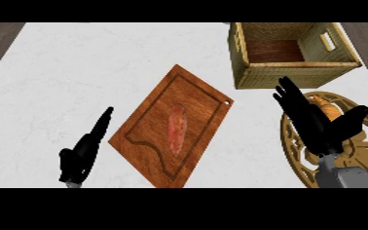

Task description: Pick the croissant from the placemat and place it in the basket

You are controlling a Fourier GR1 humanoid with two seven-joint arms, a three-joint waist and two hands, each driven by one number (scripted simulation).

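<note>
R hand [316,129] sits over the round placemat [293,143] at the right of the worktop [79,68]. Fingers [291,100] straight, spread well away from thumb, nothing pinched. Croissant [328,108] is on the placemat, showing in the gap betw. fingers and thumb, i.e. thumb side of the fingers and just fwd of the palm. Contact w/ hand: can't tell. Only part of the croissant is visible, rest hidden by the hand, so long axis is uncertain; the visible bit appears to run approx. across the fingers' direction. Woven basket [287,75] lies ahead of the R fingertips, near, open top up. L hand [82,153] rests w/ fingers straight on the far side of the wooden cutting board [151,122] from the croissant, well apart, so the R hand is clearly the nearer one. Board carries a reddish elongated food item [176,126], not task-relevant. Judgement: pre-grasp stage. Next move needs the hand lowered and fingers + thumb closed across the croissant, then a short carry fwd to the basket. Risk: thumb sliding past the pastry rather than round it.
</note>
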